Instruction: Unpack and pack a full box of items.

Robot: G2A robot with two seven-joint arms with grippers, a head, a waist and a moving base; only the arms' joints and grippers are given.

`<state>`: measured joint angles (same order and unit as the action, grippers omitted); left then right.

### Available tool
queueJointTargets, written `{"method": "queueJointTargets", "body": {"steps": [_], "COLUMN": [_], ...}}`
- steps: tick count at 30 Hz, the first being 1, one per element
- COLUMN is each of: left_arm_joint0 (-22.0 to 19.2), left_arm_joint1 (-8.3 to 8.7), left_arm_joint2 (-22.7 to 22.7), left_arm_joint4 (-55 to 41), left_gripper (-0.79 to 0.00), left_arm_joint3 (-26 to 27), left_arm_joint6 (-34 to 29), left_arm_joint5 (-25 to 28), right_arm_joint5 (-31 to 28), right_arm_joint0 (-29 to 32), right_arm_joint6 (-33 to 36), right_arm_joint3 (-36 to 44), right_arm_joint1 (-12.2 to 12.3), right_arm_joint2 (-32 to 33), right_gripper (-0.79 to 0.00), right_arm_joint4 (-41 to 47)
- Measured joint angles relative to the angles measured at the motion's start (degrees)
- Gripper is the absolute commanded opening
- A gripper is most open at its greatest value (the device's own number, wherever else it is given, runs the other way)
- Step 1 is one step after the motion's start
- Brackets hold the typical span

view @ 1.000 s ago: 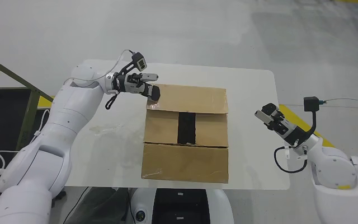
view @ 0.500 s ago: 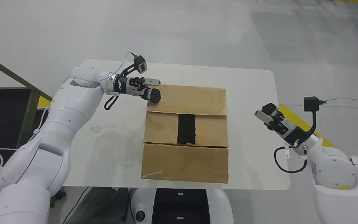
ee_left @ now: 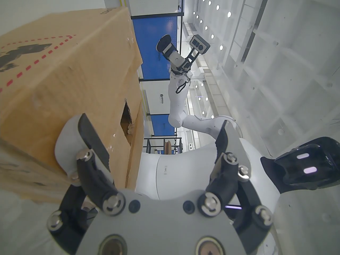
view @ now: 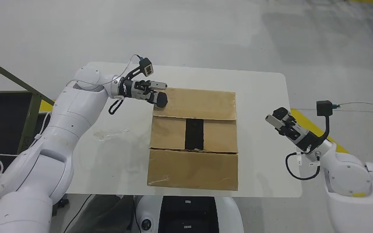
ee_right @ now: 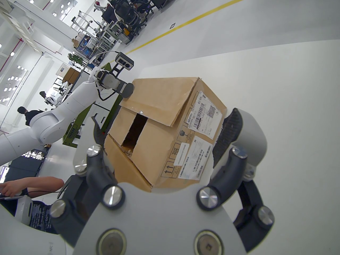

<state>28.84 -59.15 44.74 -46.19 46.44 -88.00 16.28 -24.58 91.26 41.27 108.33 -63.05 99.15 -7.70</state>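
Observation:
A brown cardboard box (view: 192,157) stands in the middle of the white table (view: 262,93). Its top flaps are folded in, leaving a dark gap (view: 194,133) between them. My left gripper (view: 161,98) is at the box's far left corner, open, and one finger (ee_left: 90,139) lies close against the box (ee_left: 66,80) there. My right gripper (view: 274,118) hovers to the right of the box, well apart from it, open and holding nothing. In the right wrist view the box (ee_right: 164,134) shows labels on its side, and the left gripper (ee_right: 124,89) is at the far corner.
Bare table lies to the right of the box, and a somewhat wider strip (view: 116,151) lies to its left. A dark rack with a green frame (view: 17,110) stands off the table's left edge. Near the robot, the box reaches almost to the table's edge.
My left gripper turned and shifted slightly along the box's far left corner a second ago, then kept still. The right arm and the box have not moved.

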Motion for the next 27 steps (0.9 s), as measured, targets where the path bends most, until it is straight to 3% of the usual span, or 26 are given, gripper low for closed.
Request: {"method": "queueJointTargets", "body": {"steps": [17,27], "left_arm_joint0": [0.00,0.00], "left_arm_joint1": [0.00,0.00], "left_arm_joint2": [0.00,0.00], "left_arm_joint4": [0.00,0.00], "left_gripper": [0.000,0.000], "left_arm_joint3": [0.00,0.00], "left_arm_joint6": [0.00,0.00], "left_arm_joint5": [0.00,0.00], "right_arm_joint5": [1.88,0.66], "right_arm_joint0": [1.02,7.50], "right_arm_joint6": [-0.68,6.11], "right_arm_joint3": [0.05,1.38], "right_arm_joint1": [-0.05,0.46], "right_arm_joint2": [-0.85,-0.24], "right_gripper": [0.000,0.000], "right_arm_joint4": [1.24,9.19]}}
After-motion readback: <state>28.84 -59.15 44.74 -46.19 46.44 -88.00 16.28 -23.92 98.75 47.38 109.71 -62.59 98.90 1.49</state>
